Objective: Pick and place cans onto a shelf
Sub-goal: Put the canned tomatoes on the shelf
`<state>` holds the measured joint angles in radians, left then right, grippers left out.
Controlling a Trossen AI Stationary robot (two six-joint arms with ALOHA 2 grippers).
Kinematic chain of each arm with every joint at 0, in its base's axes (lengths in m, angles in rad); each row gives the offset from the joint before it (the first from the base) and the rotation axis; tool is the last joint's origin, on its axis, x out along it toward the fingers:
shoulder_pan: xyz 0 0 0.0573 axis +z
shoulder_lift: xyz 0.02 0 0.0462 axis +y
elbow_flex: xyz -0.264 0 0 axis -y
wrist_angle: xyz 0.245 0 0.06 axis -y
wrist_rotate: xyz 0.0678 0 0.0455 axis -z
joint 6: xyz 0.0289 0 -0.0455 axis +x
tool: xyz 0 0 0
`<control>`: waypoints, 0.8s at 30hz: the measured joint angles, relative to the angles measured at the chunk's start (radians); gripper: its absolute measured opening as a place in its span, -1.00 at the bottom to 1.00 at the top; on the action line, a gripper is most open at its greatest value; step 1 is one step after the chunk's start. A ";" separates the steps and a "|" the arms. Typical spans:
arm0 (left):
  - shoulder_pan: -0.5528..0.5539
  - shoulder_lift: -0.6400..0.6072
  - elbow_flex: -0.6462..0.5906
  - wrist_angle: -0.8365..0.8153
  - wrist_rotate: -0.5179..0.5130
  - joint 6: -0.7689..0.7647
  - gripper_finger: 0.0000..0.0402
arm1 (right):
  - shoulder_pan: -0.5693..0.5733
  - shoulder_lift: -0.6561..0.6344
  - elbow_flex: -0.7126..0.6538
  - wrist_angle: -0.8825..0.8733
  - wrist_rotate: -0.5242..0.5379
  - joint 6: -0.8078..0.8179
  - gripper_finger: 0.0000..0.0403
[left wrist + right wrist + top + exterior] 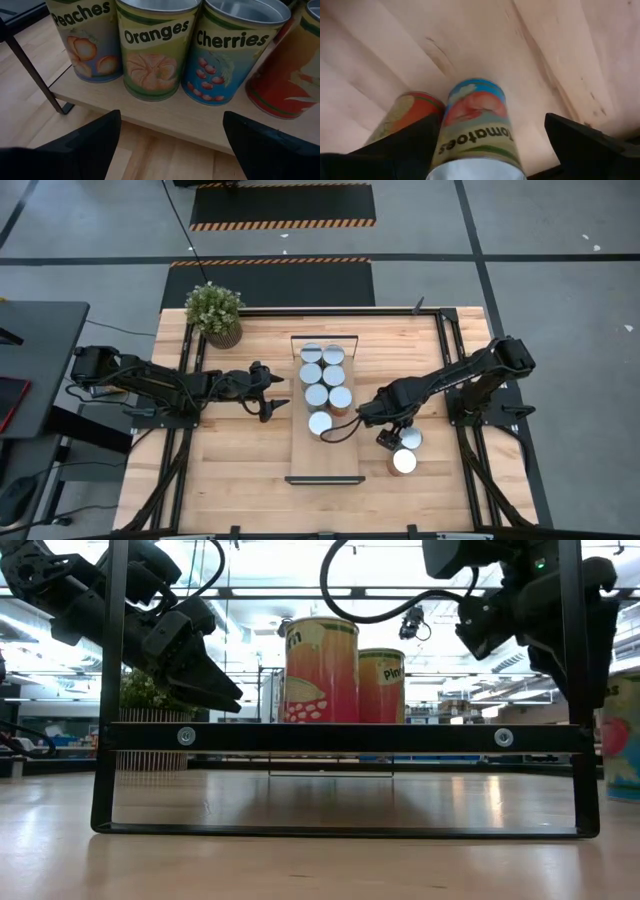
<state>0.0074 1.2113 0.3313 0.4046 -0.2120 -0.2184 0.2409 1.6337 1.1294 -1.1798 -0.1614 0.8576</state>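
Observation:
The shelf, a long light-wood board on a dark frame, lies mid-table and carries several silver-topped cans. Two more cans stand on the table to its right. My right gripper is open and points down over the "Tomatoes" can. Its fingers stand on either side of that can, and I see no touch. My left gripper is open and empty, level at the shelf's left side. It faces the Peaches, Oranges and Cherries cans.
A potted green plant stands at the table's far left. A second can stands right beside the Tomatoes can. The shelf's dark end frame crosses the low view, with two cans behind it. Bare wood lies near the front edge.

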 joint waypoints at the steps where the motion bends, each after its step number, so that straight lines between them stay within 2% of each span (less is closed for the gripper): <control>1: 0.000 0.000 0.000 0.000 0.000 0.000 0.78 | 0.000 0.000 0.000 -0.006 -0.009 0.001 0.85; 10: 0.000 0.000 0.000 -0.032 0.000 -0.010 0.78 | 0.021 0.000 0.000 -0.085 -0.088 0.017 0.85; 24: -0.001 0.000 0.000 -0.051 0.000 -0.031 0.78 | 0.053 0.001 0.000 -0.131 -0.082 0.032 0.81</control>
<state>0.0067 1.2114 0.3313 0.3534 -0.2119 -0.2497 0.2943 1.6344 1.1294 -1.3113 -0.2432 0.8894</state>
